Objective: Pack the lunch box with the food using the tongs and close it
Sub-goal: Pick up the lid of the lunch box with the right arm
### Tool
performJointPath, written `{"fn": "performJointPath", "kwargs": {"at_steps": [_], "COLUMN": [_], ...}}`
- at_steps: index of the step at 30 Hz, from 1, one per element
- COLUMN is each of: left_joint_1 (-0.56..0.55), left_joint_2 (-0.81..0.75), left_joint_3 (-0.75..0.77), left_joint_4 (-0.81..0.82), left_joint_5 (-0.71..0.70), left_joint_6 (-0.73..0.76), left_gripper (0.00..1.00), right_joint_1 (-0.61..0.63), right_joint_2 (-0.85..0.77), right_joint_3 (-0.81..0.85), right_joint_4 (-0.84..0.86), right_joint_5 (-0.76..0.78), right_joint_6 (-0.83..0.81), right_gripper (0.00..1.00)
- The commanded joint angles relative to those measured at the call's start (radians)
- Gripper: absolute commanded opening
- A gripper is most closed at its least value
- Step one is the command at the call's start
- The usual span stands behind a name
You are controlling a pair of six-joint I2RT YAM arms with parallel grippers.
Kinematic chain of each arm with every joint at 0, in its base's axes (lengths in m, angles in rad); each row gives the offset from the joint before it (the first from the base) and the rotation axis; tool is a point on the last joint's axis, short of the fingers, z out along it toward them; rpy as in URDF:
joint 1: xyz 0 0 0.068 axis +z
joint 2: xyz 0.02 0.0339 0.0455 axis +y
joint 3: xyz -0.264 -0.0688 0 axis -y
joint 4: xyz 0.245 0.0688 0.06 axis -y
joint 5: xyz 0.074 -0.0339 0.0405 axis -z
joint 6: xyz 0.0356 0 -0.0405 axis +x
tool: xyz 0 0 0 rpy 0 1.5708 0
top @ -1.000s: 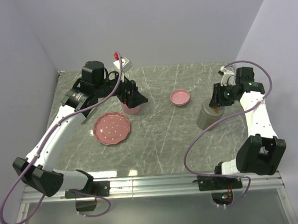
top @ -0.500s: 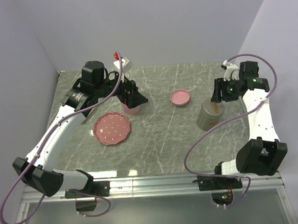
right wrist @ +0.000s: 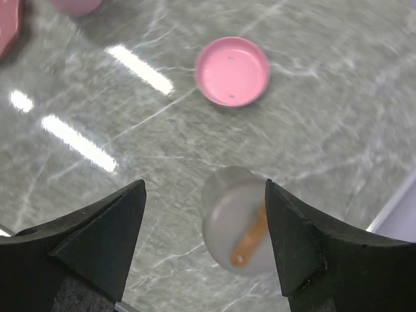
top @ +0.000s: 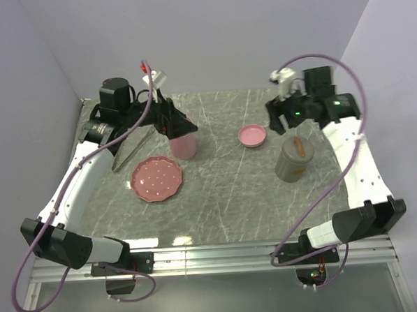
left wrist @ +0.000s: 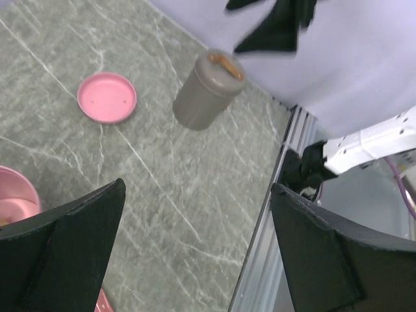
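Across the grey marbled table (top: 225,197), viewed from above with twelve o'clock at the far wall, I had both arms reaching toward the far edge. The pink dotted plate (top: 156,178) sat left of centre. The grey canister (top: 291,167) stood well apart from it, at its three o'clock.

My right gripper (top: 282,117) hung in the air at the canister's twelve o'clock. Its fingers were spread wide with nothing between them, and its own camera looked down at a slant on the canister. My left gripper (top: 173,121) hovered at the twelve o'clock side of the pink cup (top: 184,147). Its fingers were spread as wide as they go, holding nothing.

The cup stood just beyond the plate, at the plate's one o'clock. The pink lid (top: 252,135) lay flat at the canister's ten o'clock. The tongs (top: 131,153) lay on the table at the plate's eleven o'clock, held by neither gripper.

The orange-red strip (top: 300,148) lay across the top of the canister. I could not tell whether it rested on a cover or in a shallow well.
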Motion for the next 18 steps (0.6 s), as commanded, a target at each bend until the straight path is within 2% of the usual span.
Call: {"fn": "performJointPath", "kwargs": {"at_steps": [1, 6, 11, 18], "left_joint_1": [0.069, 0.127, 0.153, 0.162], "left_joint_2": [0.019, 0.033, 0.036, 0.042], "left_joint_3": [-0.006, -0.026, -0.038, -0.063], "left_joint_4": [0.142, 0.176, 0.173, 0.191], "left_joint_5": [0.159, 0.179, 0.207, 0.25], "left_joint_6": [-0.147, -0.202, -0.198, -0.207], "left_gripper": [0.99, 0.99, 0.99, 0.99], "right_joint_1": [0.145, 0.244, 0.279, 0.296], "right_joint_2": [0.082, 0.261, 0.395, 0.547], "right_joint_3": [0.021, 0.073, 0.126, 0.149], "right_joint_4": [-0.007, -0.03, -0.05, -0.044], "right_joint_5": [0.175, 0.237, 0.292, 0.296], "right_joint_6": [-0.087, -0.145, -0.227, -0.273], "right_gripper": [0.81, 0.8, 0.78, 0.77]}}
